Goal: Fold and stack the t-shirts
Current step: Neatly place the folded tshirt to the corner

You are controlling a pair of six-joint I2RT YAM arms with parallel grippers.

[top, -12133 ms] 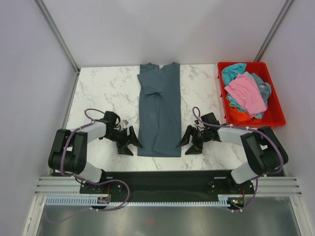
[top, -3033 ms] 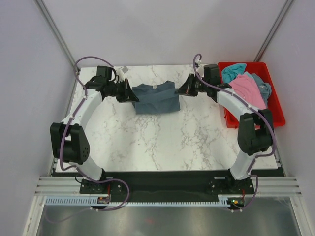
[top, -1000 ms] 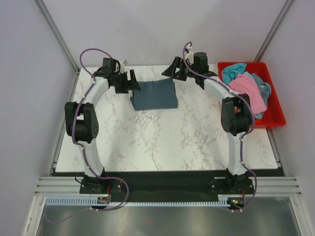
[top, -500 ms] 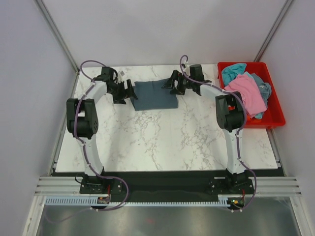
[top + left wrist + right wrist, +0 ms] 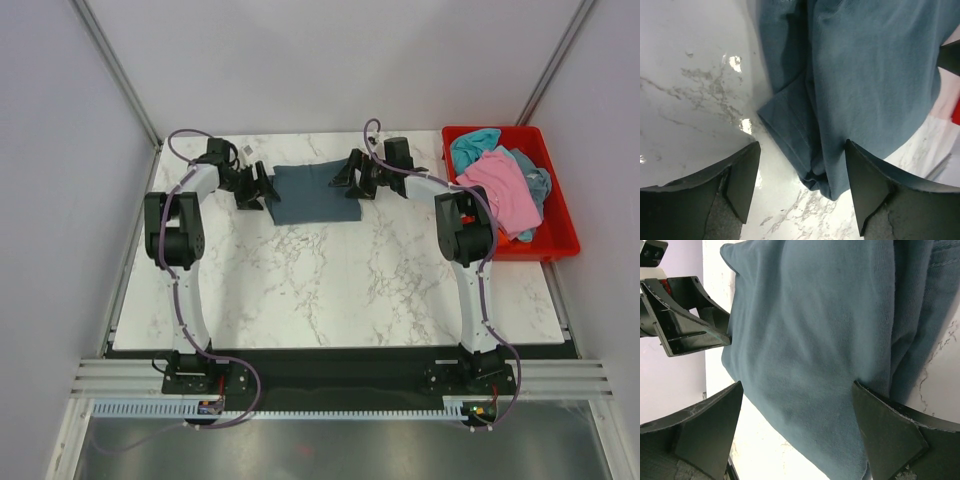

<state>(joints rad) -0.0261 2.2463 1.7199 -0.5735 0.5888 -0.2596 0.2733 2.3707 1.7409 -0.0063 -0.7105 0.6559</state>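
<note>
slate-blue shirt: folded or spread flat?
Folded. The slate-blue t-shirt lies as a compact rectangle on the table's far side; the left wrist view shows layered edges at its corner.

I count one slate-blue t-shirt (image 5: 315, 195), one pink t-shirt (image 5: 500, 190), at least one teal t-shirt (image 5: 477, 141), one red bin (image 5: 558, 225), one bench (image 5: 330, 290).

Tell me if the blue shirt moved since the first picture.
Yes, toward the far side. The near hem of the blue shirt, once past the near end of the red bin, now lies farther back than it.
</note>
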